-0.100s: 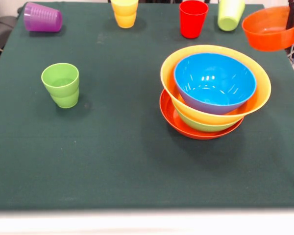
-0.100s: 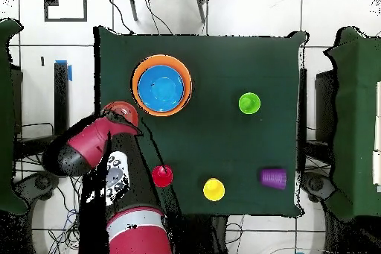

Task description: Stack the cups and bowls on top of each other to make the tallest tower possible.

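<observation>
i count five small plastic cups. a light green tumbler [image 1: 61, 84] [image 2: 248, 103] stands upright alone on the dark green tablecloth [image 1: 112, 161] [image 2: 223, 65]. along the far edge in the front view run four more: a purple ribbed cup [image 1: 42, 17] [image 2: 273, 178] lying on its side, a yellow cup [image 1: 124, 12] [image 2: 213, 188] upright, a red cup [image 1: 193, 18] [image 2: 162, 176] upright, and a second light green cup [image 1: 230, 13], cut off by the frame.

i count five glossy bowls. four are nested: a wide red-orange bowl [image 1: 181, 123] at the bottom, a green bowl [image 1: 198, 124] in it, then a large orange-yellow bowl [image 1: 255, 100] [image 2: 137, 80], and a blue bowl [image 1: 214, 82] [image 2: 161, 87] on top. that pile stands well apart from the lone green tumbler.

the fifth, a small orange bowl [image 1: 270, 27] [image 2: 119, 111], is at the table's corner near the second green cup. the gripper [image 1: 291, 17] is at this bowl's rim, and it pinches the rim. the red and black arm [image 2: 93, 147] reaches over that corner.
</observation>
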Robot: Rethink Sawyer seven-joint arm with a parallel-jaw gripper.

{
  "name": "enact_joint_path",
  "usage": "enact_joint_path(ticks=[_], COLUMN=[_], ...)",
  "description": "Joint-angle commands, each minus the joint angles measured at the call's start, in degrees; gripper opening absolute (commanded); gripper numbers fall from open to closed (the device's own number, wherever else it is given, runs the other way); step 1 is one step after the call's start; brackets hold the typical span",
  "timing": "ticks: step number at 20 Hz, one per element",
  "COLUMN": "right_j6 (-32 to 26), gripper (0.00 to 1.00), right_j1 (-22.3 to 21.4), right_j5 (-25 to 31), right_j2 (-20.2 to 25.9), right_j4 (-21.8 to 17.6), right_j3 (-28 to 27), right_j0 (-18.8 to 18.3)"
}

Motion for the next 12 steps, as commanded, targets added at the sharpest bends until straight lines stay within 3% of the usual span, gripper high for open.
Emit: enact_joint_path(ticks=[1, 12], right_j6=[-4.33, -7.21], gripper=[0.0, 0.0], right_j1=[0.91, 0.69], right_j5=[7.36, 10.75], right_j2=[3.18, 5.99], right_j4=[-0.06, 0.29], right_j3=[-4.9, -6.04], right_j0=[-3.52, -7.08])
